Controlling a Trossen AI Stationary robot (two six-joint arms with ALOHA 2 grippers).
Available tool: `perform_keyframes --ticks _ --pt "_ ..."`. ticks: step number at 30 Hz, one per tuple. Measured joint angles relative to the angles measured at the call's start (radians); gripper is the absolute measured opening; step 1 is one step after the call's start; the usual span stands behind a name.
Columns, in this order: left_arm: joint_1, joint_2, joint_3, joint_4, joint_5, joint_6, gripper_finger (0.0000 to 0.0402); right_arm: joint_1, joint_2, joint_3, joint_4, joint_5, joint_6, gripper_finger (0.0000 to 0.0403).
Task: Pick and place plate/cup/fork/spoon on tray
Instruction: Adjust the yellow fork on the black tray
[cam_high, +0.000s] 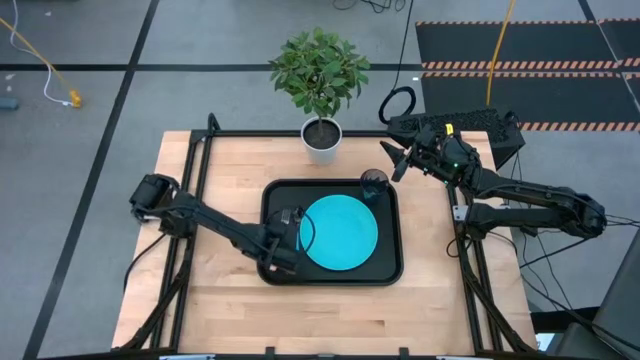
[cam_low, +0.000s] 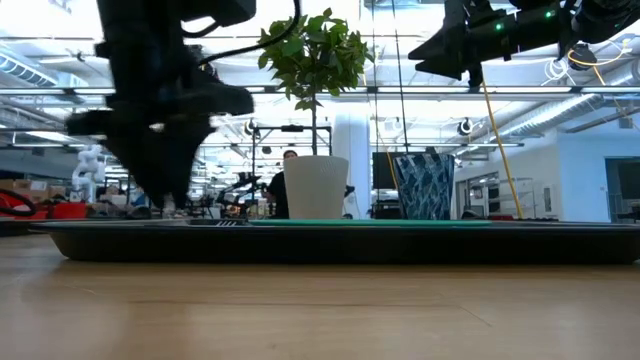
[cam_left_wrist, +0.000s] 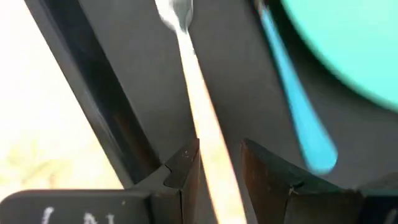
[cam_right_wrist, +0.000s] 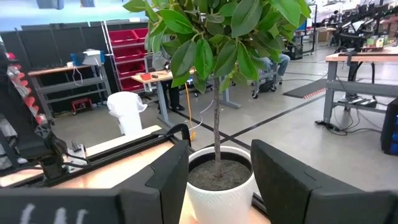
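Observation:
The black tray (cam_high: 390, 265) lies in the middle of the table. The turquoise plate (cam_high: 340, 232) lies flat on it, and the dark cup (cam_high: 374, 183) stands in its far right corner. On the tray's left part, the blue-handled spoon (cam_left_wrist: 295, 106) lies beside the plate (cam_left_wrist: 348, 43). The orange-handled fork (cam_left_wrist: 199, 99) lies left of the spoon. My left gripper (cam_high: 285, 245) is low over the tray and open. Its fingers (cam_left_wrist: 186, 171) stand on either side of the fork's handle end, with a gap showing at one finger. My right gripper (cam_high: 395, 160) is open and empty, raised beyond the tray's far right corner.
A white pot with a green plant (cam_high: 321, 138) stands at the table's far edge, just behind the tray and straight ahead of my right gripper (cam_right_wrist: 219, 155). Bare wood lies left, right and near of the tray.

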Motion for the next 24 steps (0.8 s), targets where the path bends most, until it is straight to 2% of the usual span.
perform_keyframes --ticks 2,4,7,15,18,24 --pt "0.014 -0.001 0.0 0.018 -0.081 -0.003 0.0118 0.0 0.0 0.0 0.001 -0.008 0.024 0.0169" --pt "0.028 0.0 0.0 0.056 -0.12 0.004 0.0117 0.0 0.0 0.0 0.003 -0.035 0.044 0.0169" --pt "0.048 0.001 0.0 0.08 -0.116 0.081 0.0118 0.0 -0.002 0.0 0.003 -0.068 0.049 0.0169" --pt "0.093 -0.012 0.0 0.073 -0.111 0.099 0.0118 0.0 -0.002 0.0 0.015 -0.053 0.006 0.0169" --pt "0.097 -0.013 0.0 0.077 -0.174 0.082 0.0118 0.0 0.0 0.0 0.07 0.003 -0.048 0.0169" --pt "0.089 -0.013 0.0 0.079 -0.339 0.05 0.0118 0.0 0.004 -0.001 0.091 0.004 -0.067 0.0169"
